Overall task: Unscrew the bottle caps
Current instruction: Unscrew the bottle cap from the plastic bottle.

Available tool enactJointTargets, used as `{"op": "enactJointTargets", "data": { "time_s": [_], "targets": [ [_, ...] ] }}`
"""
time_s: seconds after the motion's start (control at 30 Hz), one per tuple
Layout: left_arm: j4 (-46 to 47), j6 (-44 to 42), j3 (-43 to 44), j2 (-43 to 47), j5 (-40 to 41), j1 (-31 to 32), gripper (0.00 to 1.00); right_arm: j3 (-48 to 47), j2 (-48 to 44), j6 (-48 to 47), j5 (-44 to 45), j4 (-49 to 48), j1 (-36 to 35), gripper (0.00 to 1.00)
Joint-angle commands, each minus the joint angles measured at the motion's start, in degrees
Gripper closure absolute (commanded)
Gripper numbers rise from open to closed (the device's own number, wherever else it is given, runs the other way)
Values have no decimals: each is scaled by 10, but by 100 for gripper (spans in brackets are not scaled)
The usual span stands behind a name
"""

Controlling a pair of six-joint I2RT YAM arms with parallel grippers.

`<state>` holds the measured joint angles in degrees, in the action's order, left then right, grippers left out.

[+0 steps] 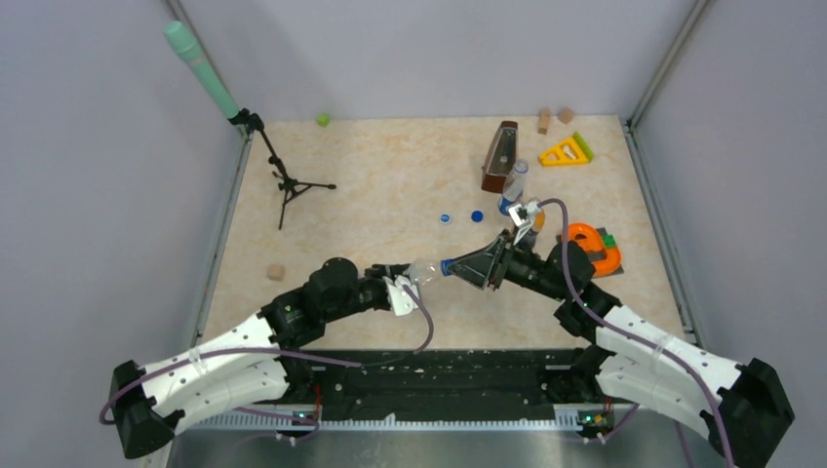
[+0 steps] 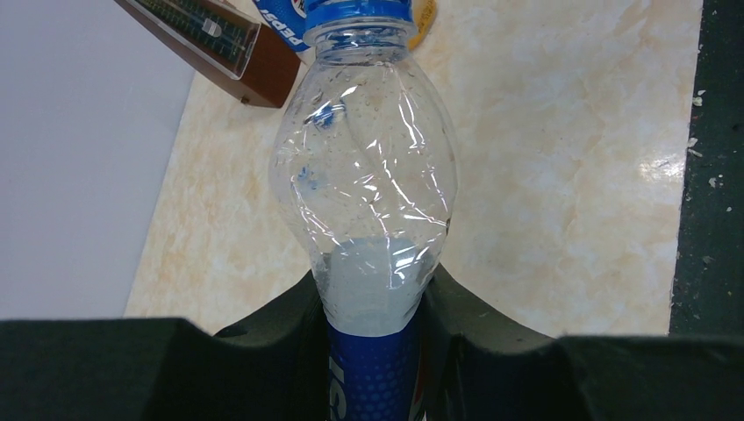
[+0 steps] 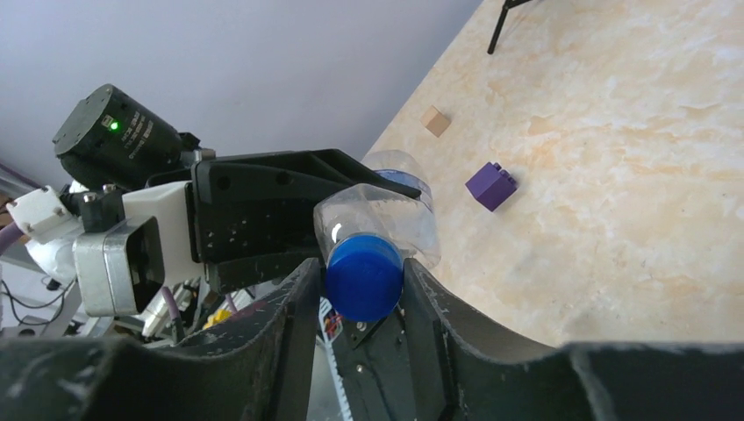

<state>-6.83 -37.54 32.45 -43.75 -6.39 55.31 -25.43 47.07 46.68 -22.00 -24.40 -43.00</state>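
Mid-table is barred for us: the left gripper [image 2: 375,303] clamps the bottle [image 2: 368,175], the right gripper [image 3: 361,294] pinches its blue cap [image 3: 360,270], and the two arms form one line from side to side. Just behind that line are two low snags, a loose cap [image 1: 445,218] and a darker loose cap [image 1: 477,216]. Right rear is tight: brown case [image 1: 499,156], standing bottle [image 1: 514,183] just beside it, yellow wedge [image 1: 566,151], orange toy [image 1: 590,244] just beside the right arm. Left rear we have the tripod [image 1: 288,185], legs spread. Between tripod and brown case we see bare tabletop [image 1: 390,166], room to pass. A wooden block [image 1: 276,272] sits near the left elbow.
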Motion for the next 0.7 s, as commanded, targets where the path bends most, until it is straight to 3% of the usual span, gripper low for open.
{"op": "enactJointTargets", "data": {
  "time_s": [0.0, 0.13, 0.27, 0.67],
  "targets": [
    [24, -1, 2, 11, -9, 3, 100, -21, 10, 8, 0, -23, -2, 65],
    [24, 1, 3, 12, -5, 3, 100, -21, 13, 0, -3, -21, -2, 81],
    [11, 48, 11, 17, -22, 3, 100, -15, 11, -36, -19, -30, -2, 89],
    [-77, 129, 86, -13, -209, -29, 100, 13, -10, -137, -112, -43, -2, 98]
  ]
}}
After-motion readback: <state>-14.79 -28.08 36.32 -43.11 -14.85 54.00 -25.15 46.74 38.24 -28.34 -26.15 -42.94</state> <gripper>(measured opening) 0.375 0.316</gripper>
